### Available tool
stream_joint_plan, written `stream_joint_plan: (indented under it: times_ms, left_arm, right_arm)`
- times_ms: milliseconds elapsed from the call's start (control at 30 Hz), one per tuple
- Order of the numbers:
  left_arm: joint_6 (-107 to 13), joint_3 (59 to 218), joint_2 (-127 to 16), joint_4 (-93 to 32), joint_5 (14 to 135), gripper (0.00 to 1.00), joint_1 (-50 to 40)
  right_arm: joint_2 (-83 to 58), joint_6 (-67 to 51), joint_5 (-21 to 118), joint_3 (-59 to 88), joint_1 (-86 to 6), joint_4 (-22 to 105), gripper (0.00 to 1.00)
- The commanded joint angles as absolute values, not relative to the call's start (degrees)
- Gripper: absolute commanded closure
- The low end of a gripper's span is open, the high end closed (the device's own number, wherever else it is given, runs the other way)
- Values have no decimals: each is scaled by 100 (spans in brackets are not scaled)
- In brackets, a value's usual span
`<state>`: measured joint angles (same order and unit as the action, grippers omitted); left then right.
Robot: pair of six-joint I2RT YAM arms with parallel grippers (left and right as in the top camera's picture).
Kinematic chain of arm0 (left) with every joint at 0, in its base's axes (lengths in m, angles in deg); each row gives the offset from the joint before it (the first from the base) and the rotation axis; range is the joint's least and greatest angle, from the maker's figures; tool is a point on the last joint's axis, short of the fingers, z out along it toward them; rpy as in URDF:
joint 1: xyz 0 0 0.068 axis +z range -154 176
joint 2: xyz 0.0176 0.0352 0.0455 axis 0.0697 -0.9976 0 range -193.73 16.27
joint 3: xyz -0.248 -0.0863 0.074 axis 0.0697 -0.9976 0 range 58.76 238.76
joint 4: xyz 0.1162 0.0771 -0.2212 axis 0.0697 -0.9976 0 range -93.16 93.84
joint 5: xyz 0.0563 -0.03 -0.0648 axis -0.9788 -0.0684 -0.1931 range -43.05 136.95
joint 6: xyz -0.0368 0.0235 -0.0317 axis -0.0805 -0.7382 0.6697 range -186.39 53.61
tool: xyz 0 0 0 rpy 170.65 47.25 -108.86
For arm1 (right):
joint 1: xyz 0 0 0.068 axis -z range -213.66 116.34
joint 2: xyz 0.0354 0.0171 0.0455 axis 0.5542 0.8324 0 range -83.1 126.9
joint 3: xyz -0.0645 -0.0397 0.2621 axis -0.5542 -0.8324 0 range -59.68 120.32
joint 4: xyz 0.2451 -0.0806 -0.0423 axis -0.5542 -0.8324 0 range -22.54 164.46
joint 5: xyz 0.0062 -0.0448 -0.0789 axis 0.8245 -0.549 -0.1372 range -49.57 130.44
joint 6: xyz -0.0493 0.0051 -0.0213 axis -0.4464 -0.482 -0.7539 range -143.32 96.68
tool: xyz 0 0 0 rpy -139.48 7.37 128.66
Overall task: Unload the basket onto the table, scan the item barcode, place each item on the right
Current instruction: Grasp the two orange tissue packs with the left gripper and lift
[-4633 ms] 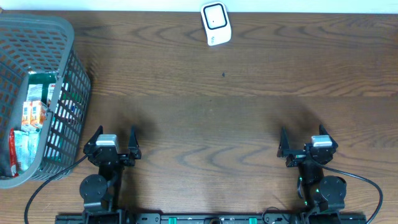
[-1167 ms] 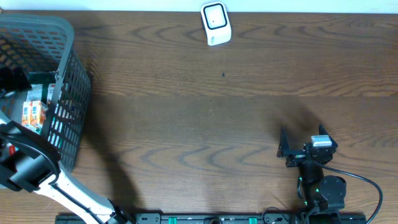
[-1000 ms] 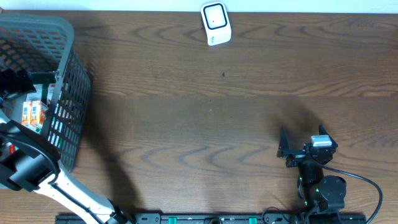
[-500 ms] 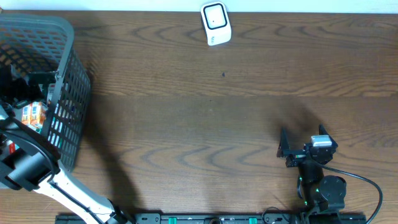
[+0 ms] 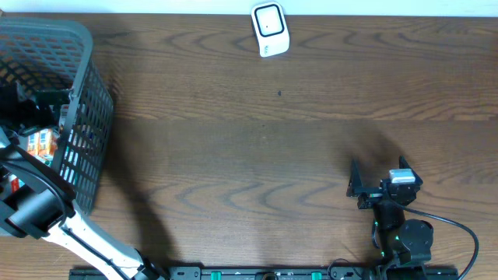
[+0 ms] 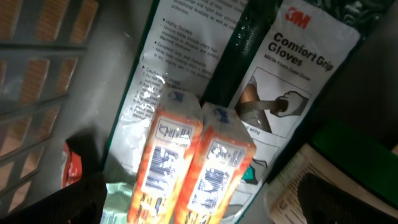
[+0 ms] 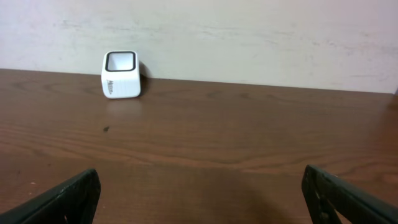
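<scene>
Change: the left arm (image 5: 35,204), parked on the worktop (image 5: 257,155) beside the basket (image 5: 78,117) a few seconds ago, now reaches over the rim into it. In the last half second it has barely shifted. The right arm (image 5: 393,198) has not moved.
Left jaws: spread wide above the basket's contents, gripping nothing.
Right jaws: spread wide and empty, well apart from the basket.
Items: two orange packets (image 6: 193,165) lie side by side inside the basket, on a 3M gloves pack (image 6: 292,74).
Left wrist only: a red wrapper (image 6: 71,171) lies between the packets and the basket wall. The packet print is too blurred to read.
Overhead only: the white scanner (image 5: 270,29) stands well apart from the basket, at the worktop's far edge.
Right wrist only: the scanner's dark-framed top face shows, with a pale wall (image 7: 249,31) behind it.
Surface: dark wood-grain worktop.
</scene>
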<state>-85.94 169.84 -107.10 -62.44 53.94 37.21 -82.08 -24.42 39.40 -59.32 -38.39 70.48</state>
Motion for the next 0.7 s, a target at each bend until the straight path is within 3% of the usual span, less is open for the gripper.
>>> stream_joint_plan:
  times_ms: [0,600,667]
  left_arm:
    - [-8739,16698,-10785,-6139,5302,1,3752]
    - [-8736,16160,-10793,-5422,5228,2,3752]
    - [-8736,16073,-10793,-5376,5228,6,3752]
  right_arm:
    - [-8228,-2510,3944,-5936,-3881,7028,1]
    - [-8228,-2510,3944,-5936,-3881,7028,1]
    - [-8228,-2510,3944,-5936,-3881,7030,1]
